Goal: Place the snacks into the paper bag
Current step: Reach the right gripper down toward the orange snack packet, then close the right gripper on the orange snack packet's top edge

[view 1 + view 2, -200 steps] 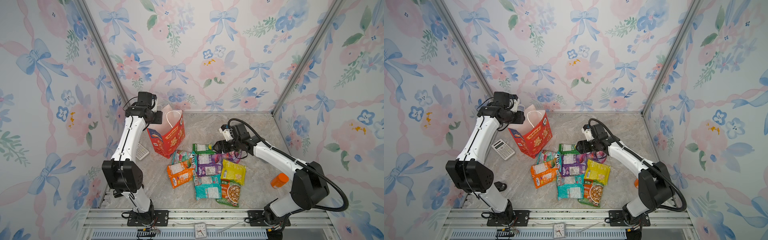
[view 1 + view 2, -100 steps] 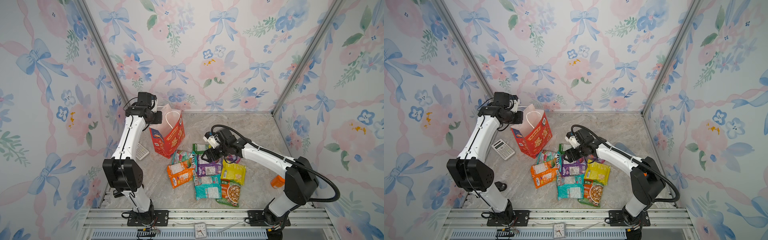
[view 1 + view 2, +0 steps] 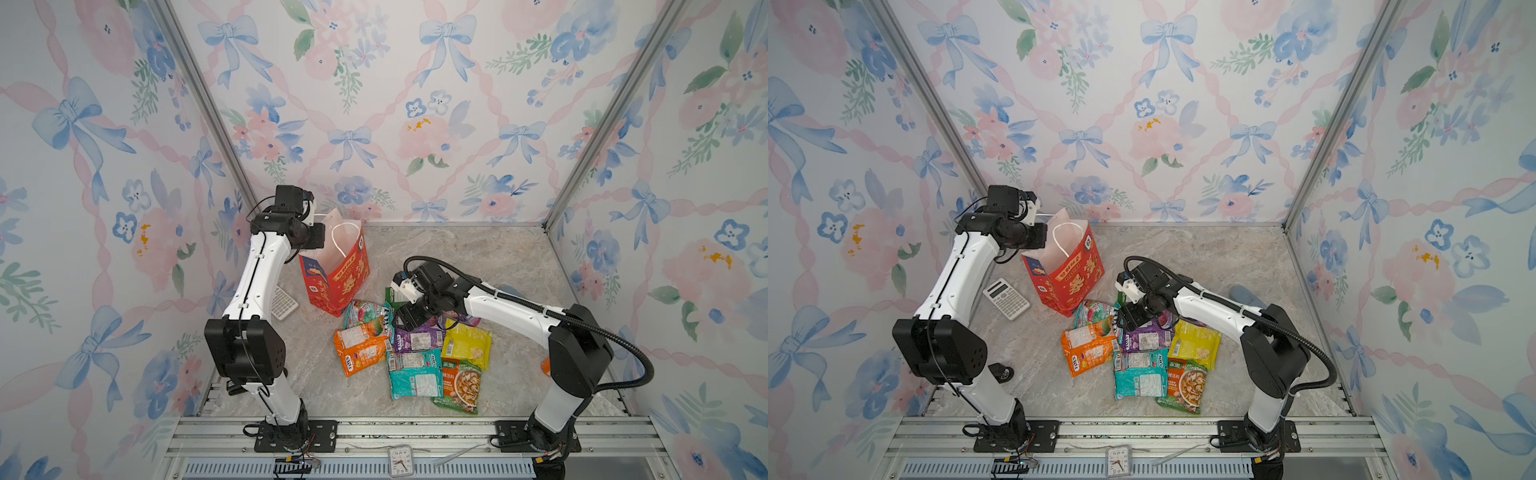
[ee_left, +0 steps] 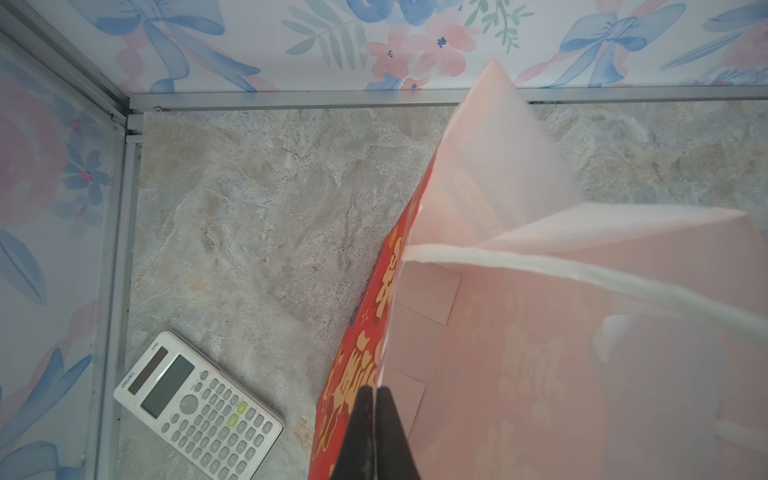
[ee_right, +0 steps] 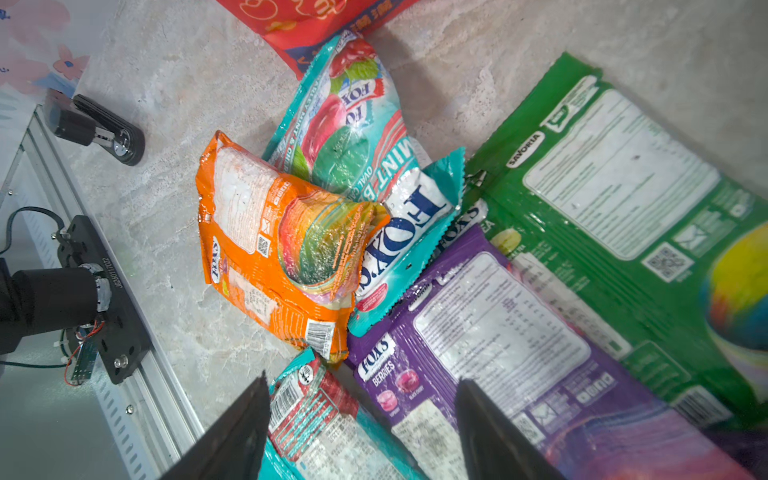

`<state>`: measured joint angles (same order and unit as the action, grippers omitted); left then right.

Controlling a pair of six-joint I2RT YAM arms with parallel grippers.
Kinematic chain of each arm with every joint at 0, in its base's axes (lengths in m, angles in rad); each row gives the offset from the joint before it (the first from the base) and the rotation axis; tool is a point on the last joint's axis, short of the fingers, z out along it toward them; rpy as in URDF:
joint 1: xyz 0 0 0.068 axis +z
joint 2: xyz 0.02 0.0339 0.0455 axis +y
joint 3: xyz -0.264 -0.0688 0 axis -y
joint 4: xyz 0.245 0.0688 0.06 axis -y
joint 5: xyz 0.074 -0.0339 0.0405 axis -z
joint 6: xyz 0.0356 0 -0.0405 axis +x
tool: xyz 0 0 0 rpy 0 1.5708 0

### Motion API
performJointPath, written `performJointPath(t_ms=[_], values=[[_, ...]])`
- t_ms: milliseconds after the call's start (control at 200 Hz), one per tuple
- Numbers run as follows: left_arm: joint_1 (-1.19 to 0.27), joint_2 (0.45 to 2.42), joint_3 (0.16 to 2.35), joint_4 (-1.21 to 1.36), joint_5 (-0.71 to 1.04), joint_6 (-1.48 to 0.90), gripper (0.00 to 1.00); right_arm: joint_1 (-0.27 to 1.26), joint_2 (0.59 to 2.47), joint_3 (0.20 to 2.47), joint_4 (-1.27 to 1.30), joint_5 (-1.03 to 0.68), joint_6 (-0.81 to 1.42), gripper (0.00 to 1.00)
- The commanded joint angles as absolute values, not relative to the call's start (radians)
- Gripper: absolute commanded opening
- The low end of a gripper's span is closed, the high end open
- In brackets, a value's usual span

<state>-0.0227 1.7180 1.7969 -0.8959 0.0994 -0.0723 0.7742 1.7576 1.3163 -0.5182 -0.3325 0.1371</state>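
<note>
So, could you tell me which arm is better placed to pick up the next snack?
Right. The right pincer is open just above the snacks, ready to close on one. The left pincer is shut on the rim of the bag, so it is busy.

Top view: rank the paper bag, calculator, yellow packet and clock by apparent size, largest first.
1. paper bag
2. yellow packet
3. calculator
4. clock, smallest

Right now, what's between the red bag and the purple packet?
A teal mint sweets packet lies there, one end reaching the red bag, the other beside the purple packet. Both top views and the right wrist view show it.
</note>
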Motion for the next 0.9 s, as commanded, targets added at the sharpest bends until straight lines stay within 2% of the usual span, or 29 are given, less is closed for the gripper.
performJointPath(t_ms=[0, 325, 895], values=[[-0.017, 1.691, 1.774, -0.914, 0.127, -0.099, 0.00, 0.782, 1.766, 1.347, -0.563, -0.328, 0.125, 0.72], [-0.018, 1.678, 1.756, -0.905, 0.118, -0.103, 0.00, 0.836, 1.840, 1.345, -0.468, -0.393, 0.205, 0.67], [-0.017, 1.661, 1.740, -0.897, 0.106, -0.103, 0.00, 0.882, 1.965, 1.361, -0.330, -0.327, 0.340, 0.56]])
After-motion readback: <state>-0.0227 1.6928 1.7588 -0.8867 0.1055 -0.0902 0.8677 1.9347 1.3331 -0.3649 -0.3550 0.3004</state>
